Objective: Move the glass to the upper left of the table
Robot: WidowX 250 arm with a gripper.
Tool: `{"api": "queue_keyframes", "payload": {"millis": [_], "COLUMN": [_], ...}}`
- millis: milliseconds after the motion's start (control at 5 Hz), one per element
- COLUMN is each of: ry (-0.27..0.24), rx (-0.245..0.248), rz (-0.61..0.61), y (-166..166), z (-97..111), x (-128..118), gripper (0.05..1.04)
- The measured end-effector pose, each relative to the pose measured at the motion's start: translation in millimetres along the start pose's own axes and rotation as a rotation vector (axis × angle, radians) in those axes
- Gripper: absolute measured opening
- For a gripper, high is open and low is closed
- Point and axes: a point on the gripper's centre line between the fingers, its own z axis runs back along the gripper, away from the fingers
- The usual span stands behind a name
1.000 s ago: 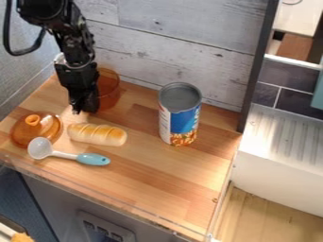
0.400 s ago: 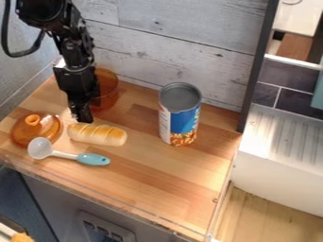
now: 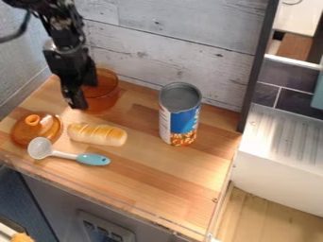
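Amber glass (image 3: 105, 98) upright at the upper left of the table (image 3: 167, 175), near the pale plank wall (image 3: 170, 45) and not far from the back left corner. By the look of it, roughly where the task wants it, so most likely done or very nearly so. Left to do, at most: a small nudge deeper into the corner, then lifting the arm (image 3: 61, 23) clear.

Hanging just in front of the glass and to its left in view, the gripper (image 3: 77, 106), partly covering that side. Impossible to tell from here whether spread, pressed together or gripping the rim; contact with the glass equally unclear. Worth confirming a full release before any withdrawal, for fear of dragging or tipping the glass.

Further out, nearer the front, a bread roll (image 3: 97, 134), and to its left an amber lid (image 3: 29, 131). Just in front of both, a spoon (image 3: 93, 159) with a blue handle, bowl end close to the lid. Well apart, over to the right, a tall opened can (image 3: 182, 118), upright.
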Motion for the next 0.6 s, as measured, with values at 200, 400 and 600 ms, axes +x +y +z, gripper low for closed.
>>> {"api": "queue_keyframes", "payload": {"millis": [200,400,600], "ry": [0.009,0.023,0.024], "rx": [-0.064,-0.096,-0.101], "rz": [0.014,0.084,0.095], "y": [-2,6,5], "z": [26,38,39], "x": [2,15,18], "gripper": [1.001,1.001,1.001]}}
